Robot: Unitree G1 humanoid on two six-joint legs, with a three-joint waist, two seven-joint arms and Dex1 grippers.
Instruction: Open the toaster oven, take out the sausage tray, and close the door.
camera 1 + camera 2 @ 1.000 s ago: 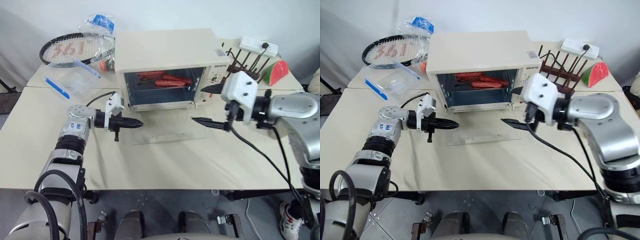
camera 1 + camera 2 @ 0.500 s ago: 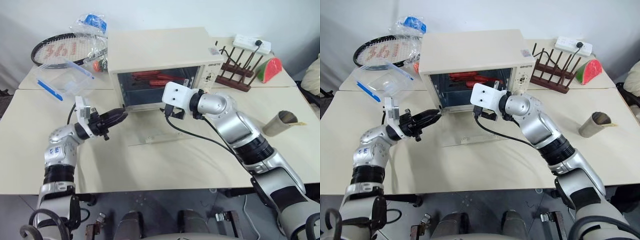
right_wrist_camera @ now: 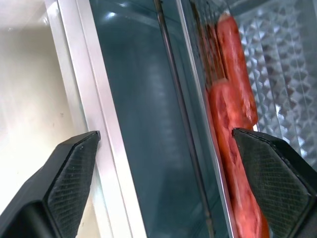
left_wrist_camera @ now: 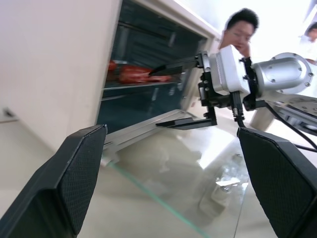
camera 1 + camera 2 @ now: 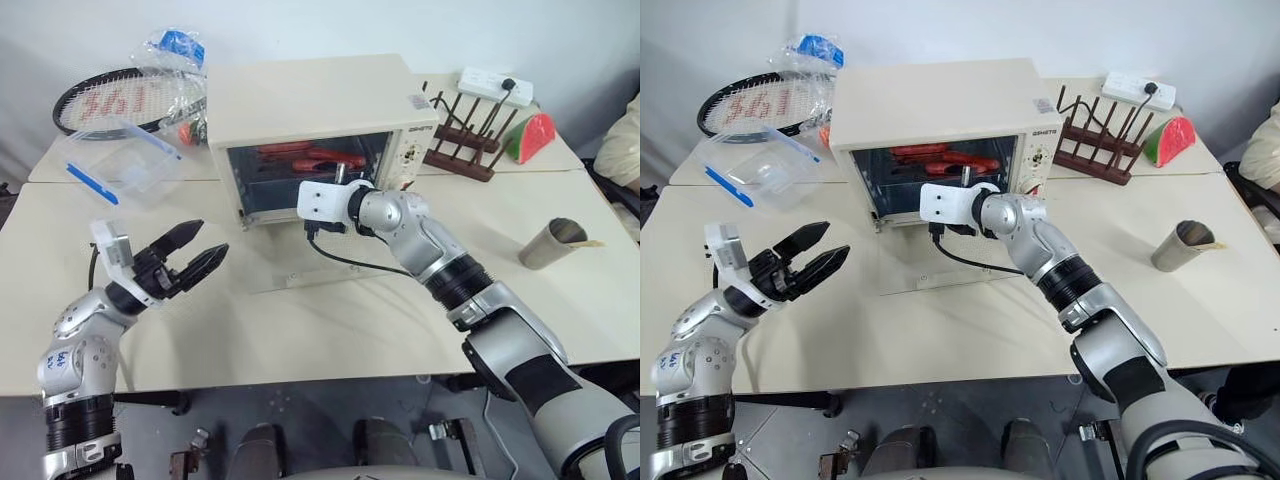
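A robot works at a cream oven [image 5: 310, 100] whose glass door [image 5: 320, 272] lies folded down flat on the table [image 5: 560, 310].

The oven stands at the far middle of the table. Inside it, on the upper level, sits the metal tray [image 3: 277, 59] holding red sausages [image 5: 318, 155]. The right gripper [image 4: 171, 94] reaches into the oven's mouth with its fingers spread wide, one finger near the sausages and one near the sill, holding nothing. The left gripper [image 5: 185, 258] hovers over the near left of the table, apart from the oven, its fingers also wide apart and empty. A clear box with blue clips [image 5: 122, 160] lies at the far left.
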